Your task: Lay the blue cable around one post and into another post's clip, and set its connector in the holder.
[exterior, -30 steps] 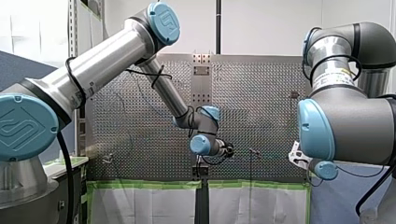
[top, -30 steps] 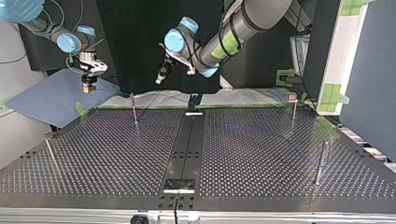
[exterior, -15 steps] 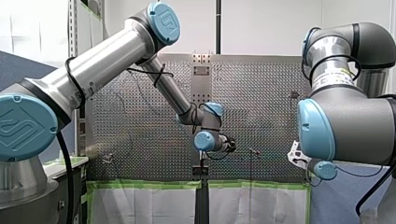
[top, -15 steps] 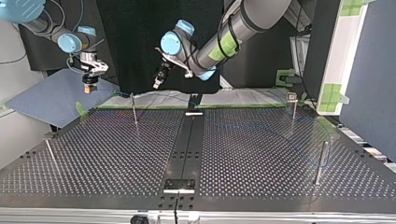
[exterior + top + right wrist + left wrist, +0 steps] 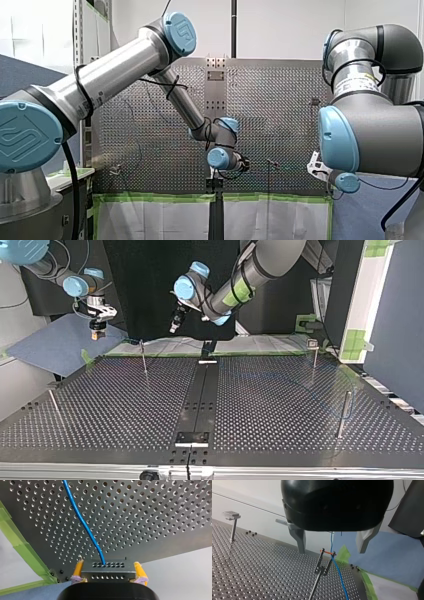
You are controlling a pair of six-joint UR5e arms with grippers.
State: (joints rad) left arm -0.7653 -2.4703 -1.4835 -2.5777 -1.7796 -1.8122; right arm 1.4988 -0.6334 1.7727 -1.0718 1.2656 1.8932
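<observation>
Our right gripper (image 5: 108, 566) is clenched on the connector (image 5: 107, 573), a small perforated metal block, with a yellow pad (image 5: 78, 569) pressed to each side of it. It hangs just off the table's (image 5: 125, 405) corner on the arms' side, the corner edged with green tape (image 5: 20, 547), above the blue mat (image 5: 55, 342). The blue cable (image 5: 82, 522) leaves the middle of the connector and runs away over the perforated surface.

Our left gripper (image 5: 332, 542) hovers above the same edge of the table, nearer its middle, with its metal fingers (image 5: 299, 538) released and spread wide. Ahead of them and lower, close to that edge, stands a thin post (image 5: 322, 566) with a forked top bridged by an orange band (image 5: 326, 552). The cable comes down past one prong of the fork, touching it or just beside it, and slants on toward the surface. We cannot tell whether it sits in the clip.
</observation>
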